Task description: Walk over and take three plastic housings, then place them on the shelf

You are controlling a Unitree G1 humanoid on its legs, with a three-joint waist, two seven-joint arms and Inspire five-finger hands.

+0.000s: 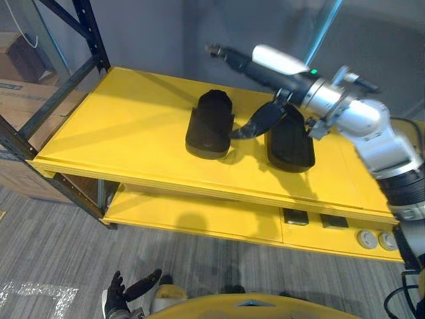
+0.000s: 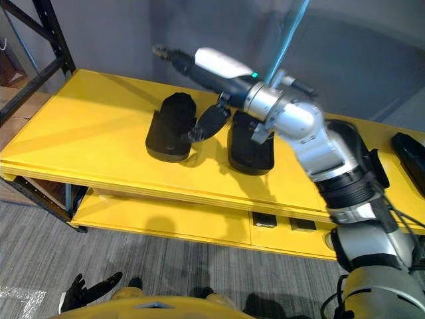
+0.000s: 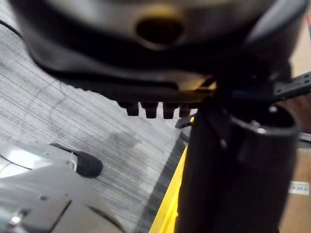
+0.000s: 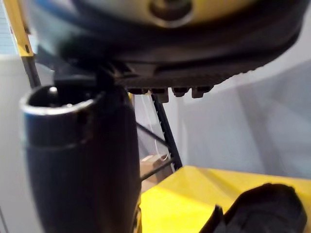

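The yellow flat-topped shelf deck (image 1: 119, 126) in its dark steel rack carries at least four black moulded plastic housings, two of them side by side, close but apart: the left housing (image 1: 209, 126) and the right housing (image 1: 290, 143). A further housing lies at the deck's far right edge.

The right hand (image 1: 289, 83) is extended above the housings with straight fingers, grasping nothing. One dark digit (image 1: 255, 123) hangs into the gap between the two housings. The left hand (image 1: 126, 292) hangs low over the grey carpet, relaxed and empty.

Assessment: at least four housings already stand on the shelf. The next move requires lifting the right hand straight up to avoid nudging either housing.
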